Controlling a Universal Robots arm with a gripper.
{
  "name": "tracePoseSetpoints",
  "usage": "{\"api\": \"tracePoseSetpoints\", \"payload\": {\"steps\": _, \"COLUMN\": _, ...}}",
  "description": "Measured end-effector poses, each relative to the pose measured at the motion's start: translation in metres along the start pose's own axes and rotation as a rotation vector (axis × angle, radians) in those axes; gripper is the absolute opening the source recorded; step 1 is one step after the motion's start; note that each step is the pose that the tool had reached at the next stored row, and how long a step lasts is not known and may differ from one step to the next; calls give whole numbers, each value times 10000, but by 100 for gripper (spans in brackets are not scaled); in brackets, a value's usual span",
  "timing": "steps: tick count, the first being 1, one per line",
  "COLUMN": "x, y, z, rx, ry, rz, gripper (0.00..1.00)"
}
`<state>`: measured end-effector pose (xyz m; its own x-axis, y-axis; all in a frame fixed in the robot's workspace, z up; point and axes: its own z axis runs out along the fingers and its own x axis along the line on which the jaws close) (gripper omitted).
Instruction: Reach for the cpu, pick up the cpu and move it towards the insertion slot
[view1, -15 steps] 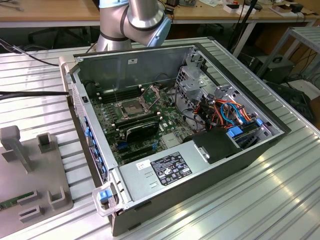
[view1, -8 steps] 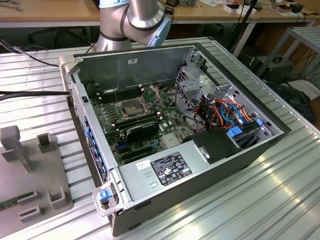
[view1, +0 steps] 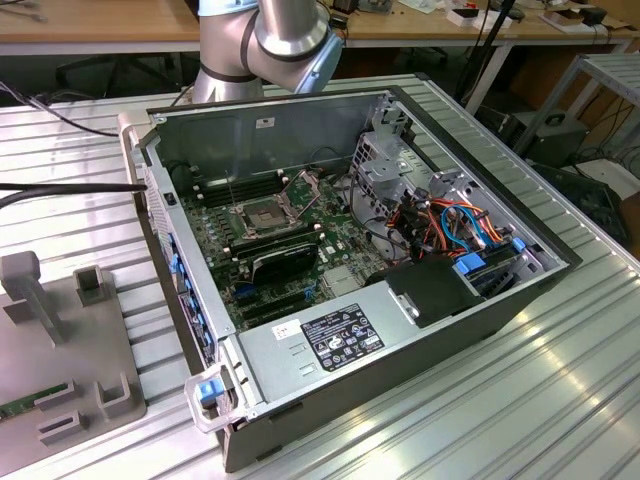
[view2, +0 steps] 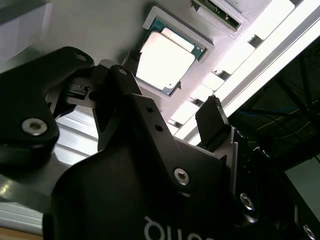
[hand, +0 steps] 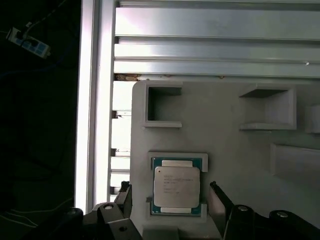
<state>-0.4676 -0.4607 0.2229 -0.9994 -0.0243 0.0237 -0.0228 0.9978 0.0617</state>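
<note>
The cpu (hand: 176, 186) is a thin square chip with a pale metallic face. It lies flat in a square recess of a grey fixture plate (hand: 225, 145). In both wrist views my gripper (hand: 170, 190) is open above it, one dark finger (hand: 125, 196) on each side of the chip and not touching it. The second wrist view also has the cpu (view2: 165, 60) lying between the spread fingers of the gripper (view2: 172, 87). The insertion slot (view1: 258, 213), a square socket with a silver frame and a raised lever, sits on the motherboard inside the open computer case (view1: 480, 310).
The fixture plate has other raised pockets (hand: 162, 106) and lies near the edge of a ribbed aluminium table (hand: 200, 50). In the exterior view the arm (view1: 270, 40) rises behind the case. A grey fixture (view1: 60, 370) holding a green memory stick (view1: 30, 405) lies at the exterior view's left.
</note>
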Motion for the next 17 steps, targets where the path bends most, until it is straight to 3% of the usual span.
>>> {"api": "tracePoseSetpoints", "payload": {"steps": 2, "x": -29, "y": -2, "z": 33, "rx": 11, "ry": 42, "rz": 5, "gripper": 72}}
{"api": "tracePoseSetpoints", "payload": {"steps": 13, "x": -43, "y": -18, "z": 143, "rx": 26, "ry": 45, "rz": 5, "gripper": 72}}
{"api": "tracePoseSetpoints", "payload": {"steps": 17, "x": -44, "y": -19, "z": 150, "rx": 26, "ry": 45, "rz": 5, "gripper": 72}}
